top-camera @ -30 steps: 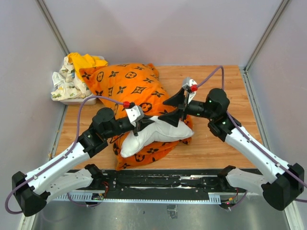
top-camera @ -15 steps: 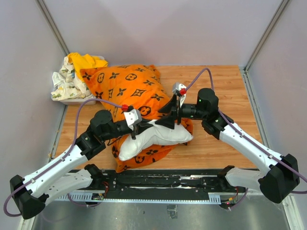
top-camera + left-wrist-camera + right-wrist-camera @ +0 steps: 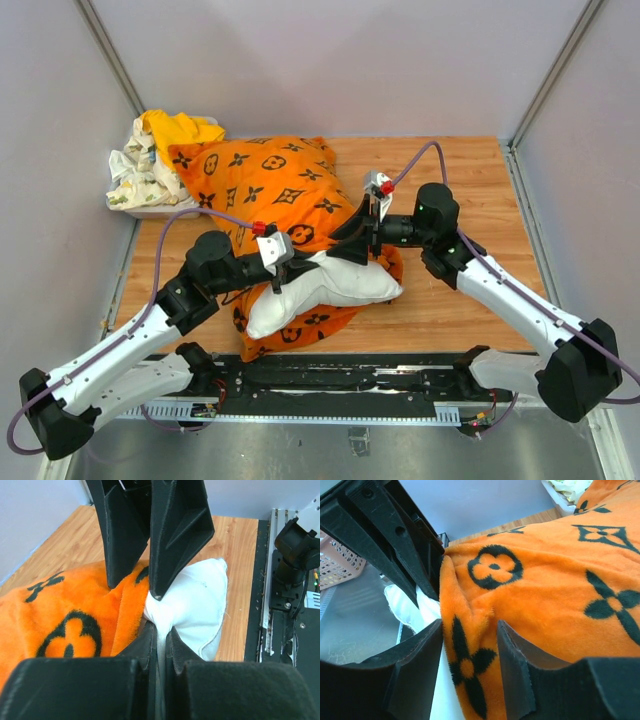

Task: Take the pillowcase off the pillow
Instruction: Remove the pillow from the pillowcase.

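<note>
The orange pillowcase (image 3: 265, 180) with black motifs lies across the middle of the table. The white pillow (image 3: 330, 285) sticks out of its near end. My left gripper (image 3: 285, 275) is shut on a pinch of the pillow's white cloth (image 3: 200, 600), right beside the orange hem (image 3: 70, 615). My right gripper (image 3: 352, 240) comes in from the right. In the right wrist view its jaws (image 3: 470, 645) stand partly apart. An uncrushed fold of the pillowcase (image 3: 560, 580) lies between them. The pillow (image 3: 420, 610) shows just left of it.
At the back left a white bin (image 3: 150, 208) holds a yellow cloth (image 3: 180, 128) and a white floral cloth (image 3: 135, 170). Bare wooden table (image 3: 450, 300) lies to the right. Grey walls enclose three sides. A pink basket (image 3: 340, 565) shows beyond the table's near edge.
My right gripper has moved down onto the pillowcase's open edge and its jaws have narrowed around a fold. My left gripper has kept its grip on the pillow and drawn it slightly nearer.
</note>
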`<action>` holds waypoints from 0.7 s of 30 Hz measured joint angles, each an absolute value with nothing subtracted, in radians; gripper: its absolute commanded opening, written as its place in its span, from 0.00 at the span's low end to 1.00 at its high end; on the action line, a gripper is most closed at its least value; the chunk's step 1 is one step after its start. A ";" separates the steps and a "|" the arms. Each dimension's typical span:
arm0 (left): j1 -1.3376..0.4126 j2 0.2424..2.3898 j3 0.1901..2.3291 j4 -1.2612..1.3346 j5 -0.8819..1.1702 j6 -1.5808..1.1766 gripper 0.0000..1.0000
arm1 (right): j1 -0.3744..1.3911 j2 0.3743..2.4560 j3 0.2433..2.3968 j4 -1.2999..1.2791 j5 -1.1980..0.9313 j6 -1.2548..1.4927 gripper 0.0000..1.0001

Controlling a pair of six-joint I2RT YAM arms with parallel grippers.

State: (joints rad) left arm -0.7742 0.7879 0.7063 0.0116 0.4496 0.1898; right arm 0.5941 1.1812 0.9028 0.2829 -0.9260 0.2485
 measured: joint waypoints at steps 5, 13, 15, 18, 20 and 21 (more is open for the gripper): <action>-0.774 0.782 0.706 0.006 0.452 0.198 0.00 | 0.568 1.201 0.898 0.319 -0.961 0.289 0.48; -0.774 0.778 0.705 -0.003 0.459 0.203 0.00 | 0.534 1.241 0.874 0.402 -1.003 0.349 0.50; -0.774 0.775 0.705 -0.004 0.463 0.203 0.00 | 0.522 1.253 0.867 0.424 -1.007 0.365 0.51; -0.774 0.775 0.705 -0.006 0.469 0.205 0.00 | 0.510 1.270 0.856 0.459 -1.019 0.389 0.45; -0.774 0.775 0.705 -0.009 0.472 0.206 0.00 | 0.502 1.279 0.847 0.492 -1.029 0.408 0.27; -0.774 0.775 0.705 -0.009 0.474 0.206 0.00 | 0.499 1.283 0.846 0.503 -1.032 0.413 0.17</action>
